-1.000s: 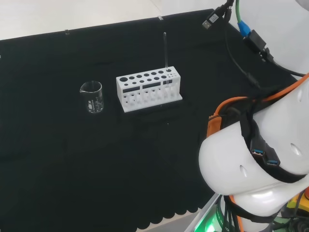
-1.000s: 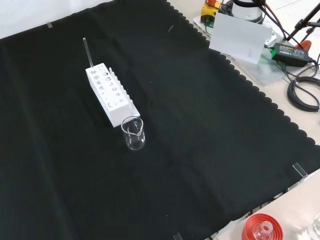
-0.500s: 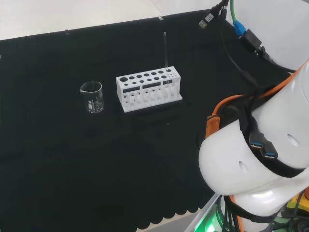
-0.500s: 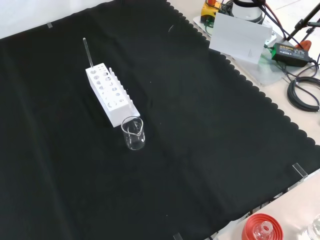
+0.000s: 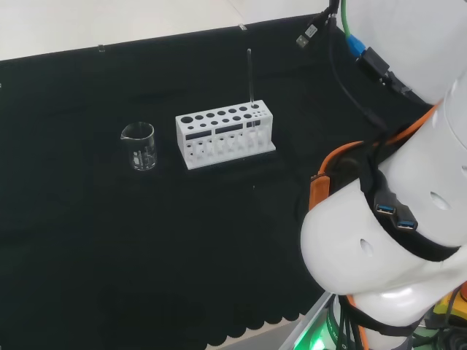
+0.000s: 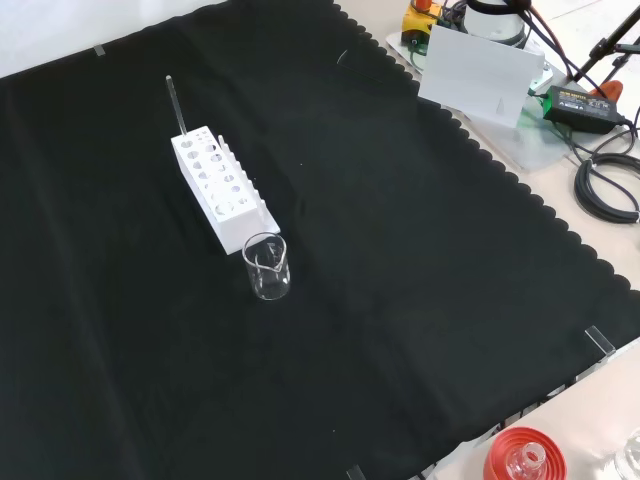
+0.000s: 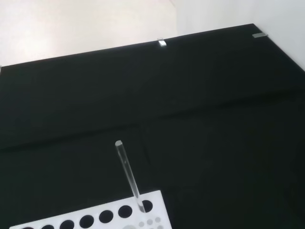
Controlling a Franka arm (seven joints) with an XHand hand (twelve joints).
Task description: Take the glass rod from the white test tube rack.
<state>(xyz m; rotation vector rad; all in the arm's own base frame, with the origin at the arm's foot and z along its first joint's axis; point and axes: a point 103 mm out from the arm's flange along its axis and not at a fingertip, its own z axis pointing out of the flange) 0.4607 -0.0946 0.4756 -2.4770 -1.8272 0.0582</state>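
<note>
A white test tube rack (image 5: pixel 224 138) stands on the black cloth, its top full of round holes. A thin glass rod (image 5: pixel 250 75) rises upright from a hole at the rack's right end in the head view. In the front view the rack (image 6: pixel 222 187) runs away from the camera and the rod (image 6: pixel 176 105) stands at its far end. The wrist view looks down on the rod (image 7: pixel 129 177) and the rack's end (image 7: pixel 112 218) from above and some way off.
A small clear beaker (image 5: pixel 139 146) stands left of the rack in the head view, just in front of it in the front view (image 6: pixel 267 267). The arm's white links (image 5: pixel 387 240) and cables fill the head view's right. A red ribbed stand (image 6: pixel 522 458) sits off the cloth's near edge.
The arm's links and cables have shifted a little in the head view. The rack, rod and beaker have not moved.
</note>
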